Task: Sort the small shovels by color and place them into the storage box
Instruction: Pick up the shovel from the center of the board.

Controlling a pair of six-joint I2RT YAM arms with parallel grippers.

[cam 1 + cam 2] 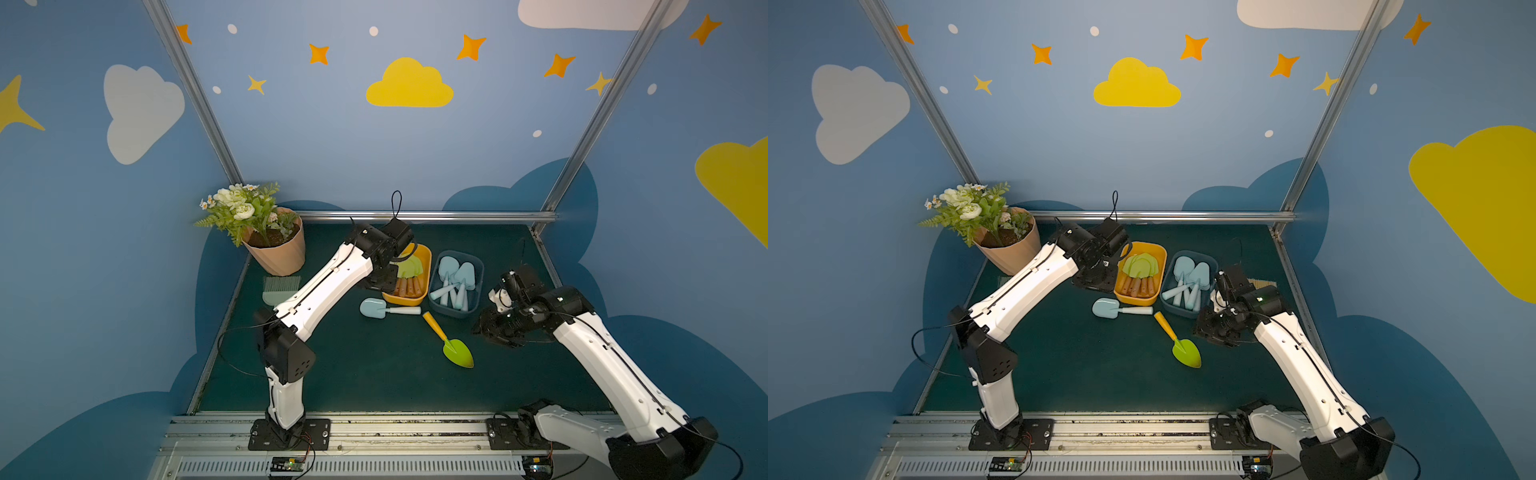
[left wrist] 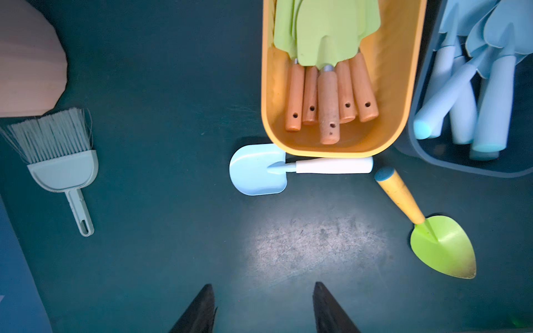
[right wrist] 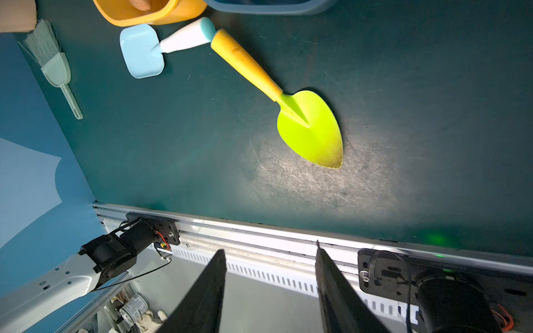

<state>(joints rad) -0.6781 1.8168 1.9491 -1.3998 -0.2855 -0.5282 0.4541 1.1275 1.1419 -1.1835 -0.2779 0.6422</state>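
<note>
Nearly done: green shovels (image 1: 409, 268) lay in yellow box (image 1: 405, 300), blue shovels (image 1: 455, 282) in grey-blue box (image 1: 453, 312). Mid-frame on table (image 1: 353, 374) remained loose blue shovel (image 1: 374, 308) and yellow-handled shovel (image 1: 457, 352). Left gripper (image 2: 263, 285) and right gripper (image 3: 270, 248) gaped, empty.

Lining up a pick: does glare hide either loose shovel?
Left wrist view: bright patch on the mat, off the blue shovel and green shovel. Right wrist view: patch reaches the green shovel's tip, still sharp. In both top views: dim, readable.
</note>
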